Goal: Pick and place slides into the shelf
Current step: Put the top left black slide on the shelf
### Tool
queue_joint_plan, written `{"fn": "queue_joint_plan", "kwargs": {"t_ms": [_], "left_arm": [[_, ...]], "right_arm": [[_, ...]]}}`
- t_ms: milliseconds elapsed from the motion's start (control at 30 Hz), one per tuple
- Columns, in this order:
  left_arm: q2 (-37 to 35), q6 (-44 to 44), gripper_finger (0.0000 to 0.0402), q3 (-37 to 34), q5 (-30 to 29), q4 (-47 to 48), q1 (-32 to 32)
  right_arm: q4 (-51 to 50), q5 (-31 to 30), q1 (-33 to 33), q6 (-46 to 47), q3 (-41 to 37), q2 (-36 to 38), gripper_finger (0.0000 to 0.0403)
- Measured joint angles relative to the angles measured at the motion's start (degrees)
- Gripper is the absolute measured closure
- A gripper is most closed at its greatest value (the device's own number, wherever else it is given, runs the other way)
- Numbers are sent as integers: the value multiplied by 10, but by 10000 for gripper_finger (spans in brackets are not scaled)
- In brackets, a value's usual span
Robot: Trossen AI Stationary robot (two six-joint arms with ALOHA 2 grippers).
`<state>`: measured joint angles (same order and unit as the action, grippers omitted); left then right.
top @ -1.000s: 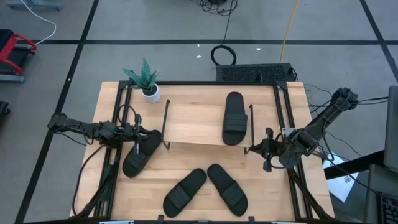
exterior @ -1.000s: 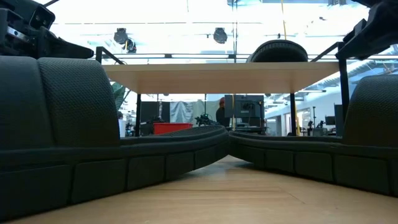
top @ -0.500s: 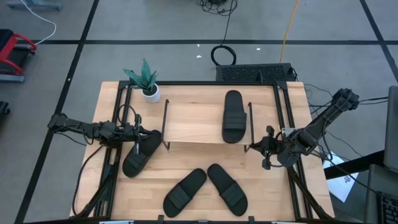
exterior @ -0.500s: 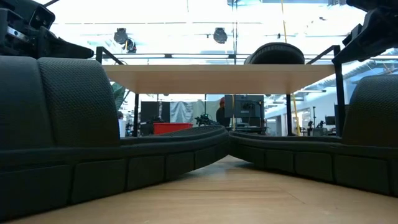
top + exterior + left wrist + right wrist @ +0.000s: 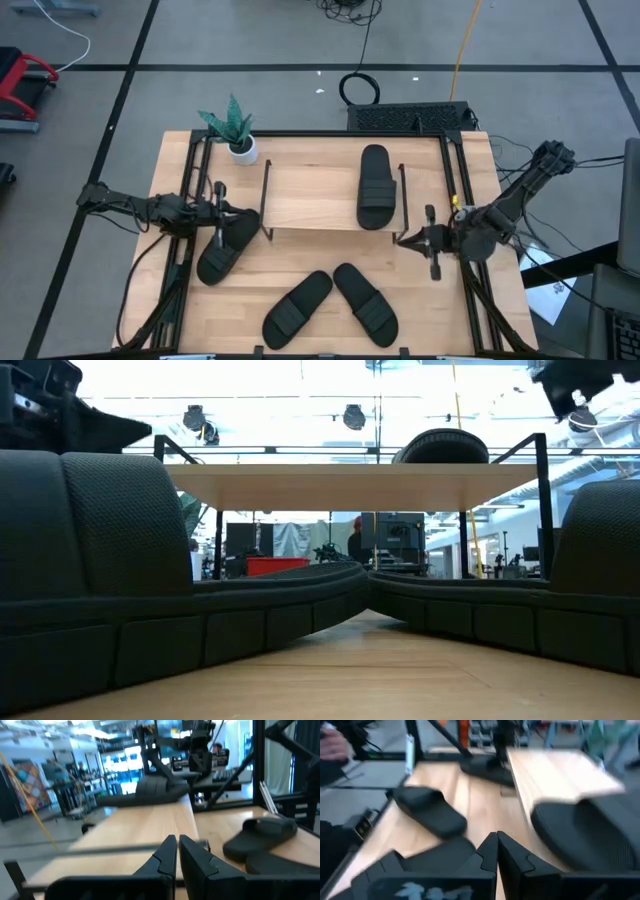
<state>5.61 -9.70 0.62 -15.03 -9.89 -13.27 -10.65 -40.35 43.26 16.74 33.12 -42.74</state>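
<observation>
The shelf (image 5: 320, 196) stands mid-table, its light top board (image 5: 350, 484) on black wire legs. One black slide (image 5: 376, 188) lies sole-down on the board near its right end. A second slide (image 5: 228, 246) lies on the table at the shelf's left end. Two more (image 5: 297, 307) (image 5: 365, 303) lie in a V near the near edge. My left gripper (image 5: 222, 213) is shut and hovers over the far end of the left slide; in its wrist view the shut gripper (image 5: 177, 846) holds nothing. My right gripper (image 5: 415, 240) is shut beside the shelf's right legs, shown empty in its wrist view (image 5: 496, 845).
A potted plant (image 5: 236, 132) stands at the far left corner of the table. A black frame (image 5: 455, 180) runs along the table's edges. A keyboard-like black unit (image 5: 410, 117) sits beyond the far edge. Bare wood shows between the shelf and the two near slides.
My right gripper has risen beside the shelf's right end and turned about its wrist. The left gripper has stayed over the left slide. The slides lie where they were.
</observation>
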Motion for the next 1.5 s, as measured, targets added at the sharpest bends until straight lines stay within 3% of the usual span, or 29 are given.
{"fn": "queue_joint_plan", "kwargs": {"t_ms": [267,467,733,967,1100,1267,1500], "left_arm": [[0,-38,376,48,-5,31,0],[0,-39,376,92,-5,104,0],[0,-36,376,93,17,114,0],[0,-36,376,93,17,114,0],[0,-35,376,93,20,114,0],[0,-35,376,93,20,114,0],[0,-43,376,93,19,114,0]], "right_arm": [[20,15,17,-116,0,38,403],[-8,14,26,-129,-4,107,403],[-13,-46,18,-138,-87,233,403],[-87,-47,0,-138,-82,361,403],[-166,-10,-2,-83,-79,417,403],[-159,74,-2,-62,-78,425,403],[-84,71,-2,-47,-142,419,403]]}}
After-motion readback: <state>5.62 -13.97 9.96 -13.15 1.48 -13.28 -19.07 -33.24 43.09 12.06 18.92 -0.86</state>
